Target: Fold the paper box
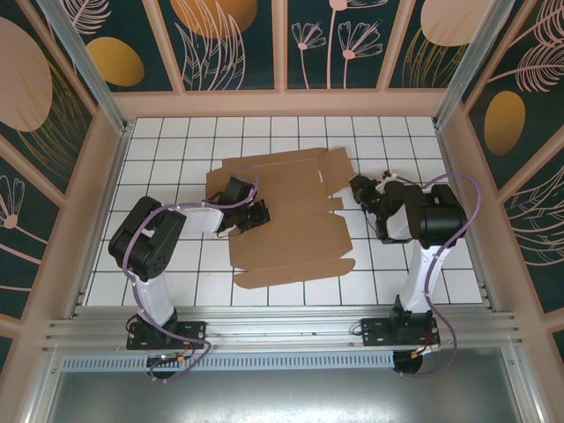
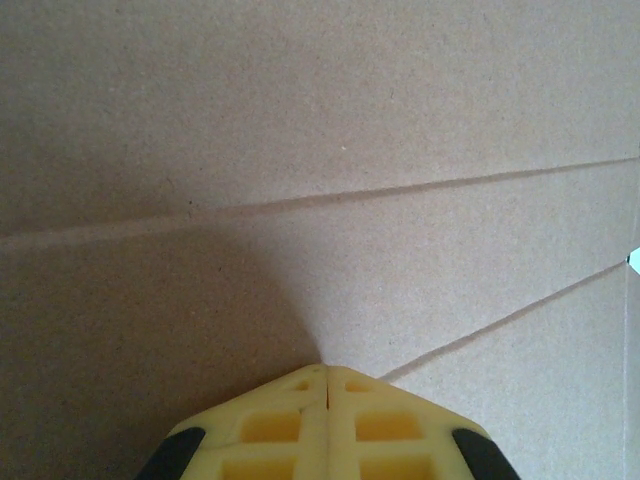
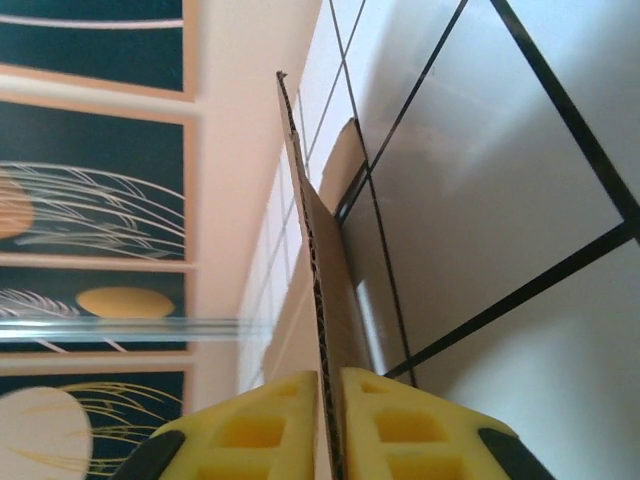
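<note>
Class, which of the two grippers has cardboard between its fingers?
The right gripper: an edge of the paper box stands between its yellow fingers. On the left gripper the fingers meet with nothing between them.

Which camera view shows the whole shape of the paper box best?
The top external view: the paper box lies as an unfolded sheet, flaps included. The left wrist view gives a close patch with crease lines beyond the shut left gripper. The right wrist view gives one edge, pinched in the right gripper.
</note>
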Tool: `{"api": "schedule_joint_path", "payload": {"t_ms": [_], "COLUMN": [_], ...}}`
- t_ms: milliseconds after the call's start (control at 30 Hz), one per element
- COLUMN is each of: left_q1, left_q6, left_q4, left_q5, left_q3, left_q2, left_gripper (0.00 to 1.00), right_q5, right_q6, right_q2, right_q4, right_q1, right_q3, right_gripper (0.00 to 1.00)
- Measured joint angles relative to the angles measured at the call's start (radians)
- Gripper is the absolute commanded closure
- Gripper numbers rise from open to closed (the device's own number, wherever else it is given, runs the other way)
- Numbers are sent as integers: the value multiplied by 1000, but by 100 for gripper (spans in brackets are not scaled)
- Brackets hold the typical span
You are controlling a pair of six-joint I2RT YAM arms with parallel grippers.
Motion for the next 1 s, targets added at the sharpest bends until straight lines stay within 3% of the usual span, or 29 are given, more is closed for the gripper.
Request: {"api": "schedule_joint_path", "payload": {"t_ms": [167, 367, 533, 733, 833, 1000], "left_q1": [0, 1, 2, 20, 28, 28], "left_q6": [16, 103, 206, 259, 262, 262], "left_q4": [-95, -277, -337, -349, -364, -381], "left_q5": [-1, -58, -217, -446, -512, -578], "left_q3": [15, 182, 320, 280, 228, 209], "left_q2": [-51, -215, -365, -443, -437, -429], "left_gripper": [80, 70, 68, 67, 67, 67], "right_q5": [1, 53, 185, 360, 460, 664], "right_q6": [-98, -267, -501, -814, -971, -1257], "right_q2": [-72, -327, -517, -619, -615, -539], "right_q4": [-108, -375, -728, -1063, -1177, -1284], "right_q1": [-5, -62, -86, -68, 20, 323], "right_q3": [4, 50, 274, 678, 899, 1144], "right_gripper": [95, 99, 99, 98, 98, 97]}}
